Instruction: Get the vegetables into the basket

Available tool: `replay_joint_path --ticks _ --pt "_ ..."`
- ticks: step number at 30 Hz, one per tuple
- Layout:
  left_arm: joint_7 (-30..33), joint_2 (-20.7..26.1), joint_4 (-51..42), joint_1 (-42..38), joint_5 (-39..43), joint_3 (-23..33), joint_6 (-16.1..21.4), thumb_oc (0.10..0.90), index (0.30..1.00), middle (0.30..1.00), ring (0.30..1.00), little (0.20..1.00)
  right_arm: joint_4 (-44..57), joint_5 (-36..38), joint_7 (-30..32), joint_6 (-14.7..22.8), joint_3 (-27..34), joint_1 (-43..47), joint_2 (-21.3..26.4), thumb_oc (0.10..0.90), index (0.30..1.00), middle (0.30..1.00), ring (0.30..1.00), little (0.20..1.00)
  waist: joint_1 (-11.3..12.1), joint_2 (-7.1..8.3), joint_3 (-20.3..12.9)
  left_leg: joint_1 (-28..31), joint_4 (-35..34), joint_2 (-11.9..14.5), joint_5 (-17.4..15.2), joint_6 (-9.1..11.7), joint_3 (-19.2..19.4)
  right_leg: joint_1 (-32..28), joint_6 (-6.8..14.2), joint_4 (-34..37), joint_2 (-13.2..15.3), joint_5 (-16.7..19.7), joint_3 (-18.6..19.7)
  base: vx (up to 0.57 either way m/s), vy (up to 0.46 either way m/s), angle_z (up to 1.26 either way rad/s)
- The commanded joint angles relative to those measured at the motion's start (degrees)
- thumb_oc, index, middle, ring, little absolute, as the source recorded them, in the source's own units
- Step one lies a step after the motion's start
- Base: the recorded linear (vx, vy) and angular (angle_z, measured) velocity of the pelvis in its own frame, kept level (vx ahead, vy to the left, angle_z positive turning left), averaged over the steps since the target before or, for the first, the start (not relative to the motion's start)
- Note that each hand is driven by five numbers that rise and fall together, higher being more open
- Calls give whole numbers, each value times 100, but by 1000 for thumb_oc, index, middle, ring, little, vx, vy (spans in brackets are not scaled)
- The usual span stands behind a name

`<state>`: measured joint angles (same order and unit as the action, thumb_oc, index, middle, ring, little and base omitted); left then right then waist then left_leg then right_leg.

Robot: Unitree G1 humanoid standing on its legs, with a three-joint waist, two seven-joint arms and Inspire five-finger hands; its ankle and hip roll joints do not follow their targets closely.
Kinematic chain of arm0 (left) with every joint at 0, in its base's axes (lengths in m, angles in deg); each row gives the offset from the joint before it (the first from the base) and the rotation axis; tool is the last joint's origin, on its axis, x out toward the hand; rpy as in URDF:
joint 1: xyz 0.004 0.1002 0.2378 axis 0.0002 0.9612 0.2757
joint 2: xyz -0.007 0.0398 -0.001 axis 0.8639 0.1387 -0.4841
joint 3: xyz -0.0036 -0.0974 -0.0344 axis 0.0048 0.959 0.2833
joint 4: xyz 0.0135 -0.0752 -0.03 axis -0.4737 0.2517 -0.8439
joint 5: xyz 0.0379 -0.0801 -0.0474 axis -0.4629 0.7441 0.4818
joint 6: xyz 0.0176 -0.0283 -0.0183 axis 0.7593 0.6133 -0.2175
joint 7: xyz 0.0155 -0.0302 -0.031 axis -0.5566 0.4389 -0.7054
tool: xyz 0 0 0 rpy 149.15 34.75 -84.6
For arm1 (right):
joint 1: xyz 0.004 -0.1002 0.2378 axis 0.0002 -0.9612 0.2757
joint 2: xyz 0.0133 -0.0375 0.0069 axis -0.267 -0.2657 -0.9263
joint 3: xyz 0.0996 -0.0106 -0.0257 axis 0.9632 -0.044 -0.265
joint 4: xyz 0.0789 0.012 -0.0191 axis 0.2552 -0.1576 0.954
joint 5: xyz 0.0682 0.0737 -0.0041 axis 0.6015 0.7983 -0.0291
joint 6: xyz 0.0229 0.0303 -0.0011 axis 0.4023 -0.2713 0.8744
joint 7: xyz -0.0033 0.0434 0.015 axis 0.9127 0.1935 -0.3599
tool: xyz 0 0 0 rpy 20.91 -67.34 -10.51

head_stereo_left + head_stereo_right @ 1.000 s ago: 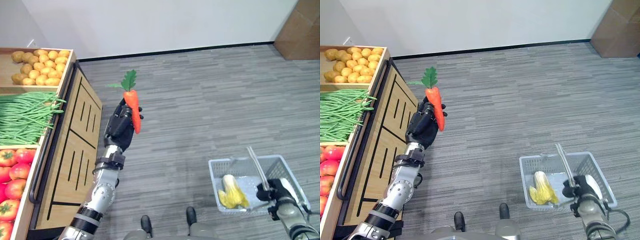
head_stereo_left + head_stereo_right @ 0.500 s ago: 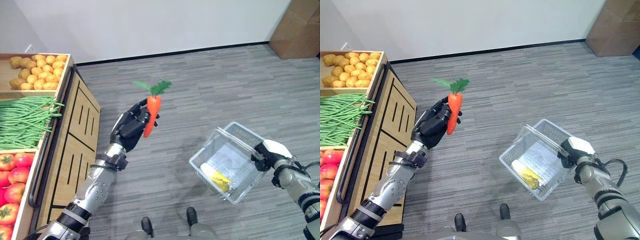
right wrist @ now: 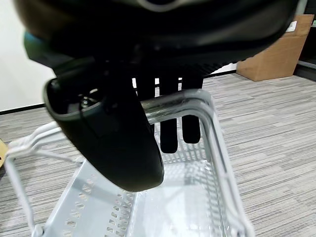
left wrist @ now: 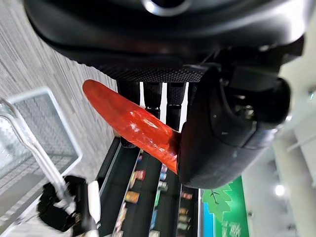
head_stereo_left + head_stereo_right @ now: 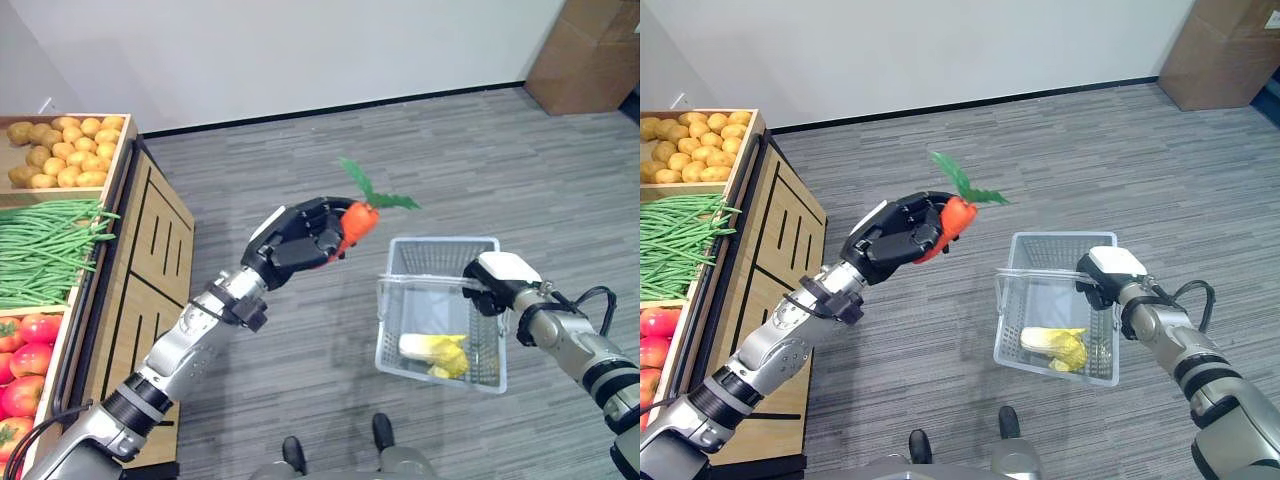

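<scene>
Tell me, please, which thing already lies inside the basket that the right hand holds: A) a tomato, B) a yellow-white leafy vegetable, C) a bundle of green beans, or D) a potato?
B: a yellow-white leafy vegetable lies at the near end of the basket, whose handle the right hand grips, while the carrot is in the left hand.

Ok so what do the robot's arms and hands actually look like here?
Both arms are silver-grey metal segments with black bands at the joints. The left hand is dark, with black fingers. The right hand is dark too, topped by a white cover, and a black cable loops by its forearm.
</scene>
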<state>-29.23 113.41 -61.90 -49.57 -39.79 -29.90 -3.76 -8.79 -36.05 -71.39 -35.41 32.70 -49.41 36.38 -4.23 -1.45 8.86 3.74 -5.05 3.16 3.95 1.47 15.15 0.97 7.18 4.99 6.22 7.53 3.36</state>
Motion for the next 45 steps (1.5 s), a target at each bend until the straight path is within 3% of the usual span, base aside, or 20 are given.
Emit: replay_joint_path --ticks 1,19,32,45 --pt "-74 116 -520 -819 -507 -266 597 400 300 300 300 300 511 679 413 212 127 1324 295 400 300 300 300 300 77 250 -544 76 5 339 -44 448 -42 -51 428 1 281 -38 -281 8 -6 -4" --pt "-246 -262 -1007 -745 -1124 -1053 422 400 300 300 300 300 886 1316 531 218 273 1820 -592 400 300 300 300 300 98 229 -526 96 5 340 -61 422 -47 -94 402 1 284 -52 -296 -1 -1 0" --pt "-24 -280 -21 -713 -3077 -1195 584 400 300 300 300 300 1465 1774 438 332 557 1620 -857 400 300 300 300 300 96 269 -545 108 5 338 -89 407 -55 -116 394 1 289 -58 -332 0 0 0" --pt "950 -750 1366 -639 -5382 -765 703 400 300 300 300 300 2582 2495 248 525 1070 1006 -1244 400 300 300 300 300 69 319 -603 130 5 356 -104 410 -50 -147 392 1 296 -79 -367 0 0 0"
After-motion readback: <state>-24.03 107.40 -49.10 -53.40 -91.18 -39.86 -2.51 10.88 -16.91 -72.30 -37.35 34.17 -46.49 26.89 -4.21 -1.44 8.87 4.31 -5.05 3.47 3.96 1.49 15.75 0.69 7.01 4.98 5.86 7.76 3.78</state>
